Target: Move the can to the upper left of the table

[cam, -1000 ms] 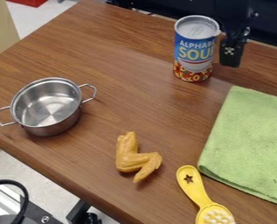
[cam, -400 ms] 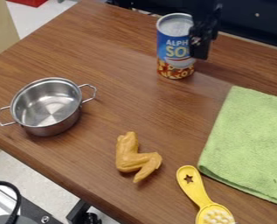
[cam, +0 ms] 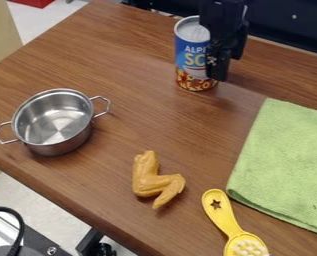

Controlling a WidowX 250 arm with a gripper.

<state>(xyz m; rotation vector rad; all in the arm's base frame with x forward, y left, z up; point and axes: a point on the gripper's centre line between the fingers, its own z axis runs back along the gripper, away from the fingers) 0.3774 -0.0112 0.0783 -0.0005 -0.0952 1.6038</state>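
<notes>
The can [cam: 189,59] looks stiff and probably slippery, best gripped round its middle; I can't tell how wide the jaws are.

— What is covered at the gripper [cam: 219,70]?
— Part of the can [cam: 189,47], just beside it in the view, is hidden by it, and the label's lettering is interrupted.
— And above it?
— The arm [cam: 222,7] is cut off by the top edge. Far up and left of the gripper, a red object [cam: 32,2] is cropped too.
— Below it?
— Down and right, the green cloth [cam: 281,160] is cut by the right edge; farther down, the yellow brush [cam: 222,212] is clipped by the bottom edge. Far down and left, a black cable [cam: 19,225] is cropped.
</notes>
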